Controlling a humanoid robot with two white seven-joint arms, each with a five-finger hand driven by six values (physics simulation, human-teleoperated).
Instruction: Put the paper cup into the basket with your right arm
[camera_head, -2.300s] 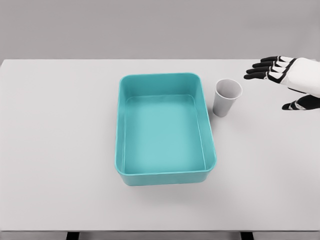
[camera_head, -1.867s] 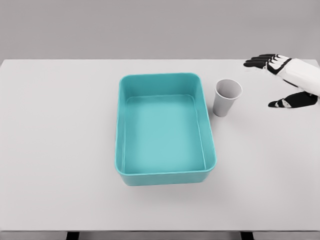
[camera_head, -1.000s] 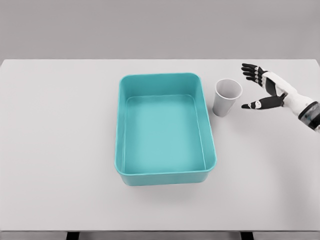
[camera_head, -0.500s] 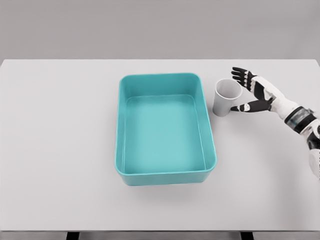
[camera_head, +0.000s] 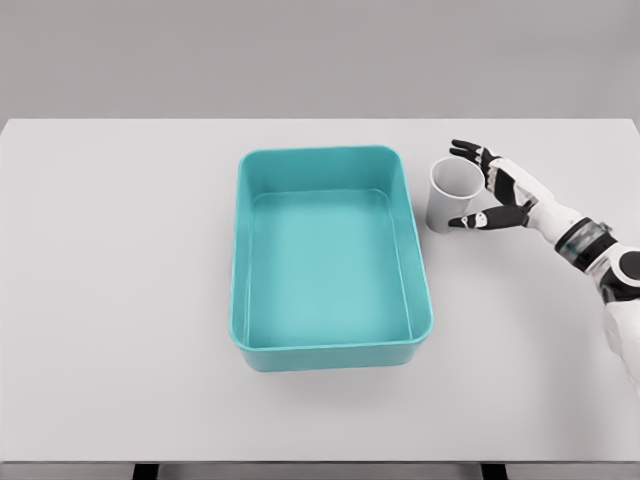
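Nearest the viewer lies the front edge of the white table (camera_head: 130, 380), and on it, at mid-depth, sits the teal basket (camera_head: 331, 357), a rounded rectangular tub with its long side running away from the camera and nothing inside. Further back, just beside the basket's far right corner and apparently apart from its wall, stands the paper cup (camera_head: 452, 196). The cup is upright: its long axis is vertical, the open mouth faces up and the narrower base rests on the table. The right hand (camera_head: 492, 192) reaches in from the right edge at cup height, fingers spread and nothing clasped; the thumb lies low against the cup's near side and the fingers (camera_head: 466, 150) arch past the far side of the rim, so the cup sits within the open span. Whether any finger actually touches the wall cannot be told. The left arm does not appear. The step in hand is judged to be the closing of the grasp. To do it well, the fingers should wrap the mid-wall evenly from both sides, with light pressure, since a thin paper wall is likely to buckle or tip toward the basket if pushed from one side only.
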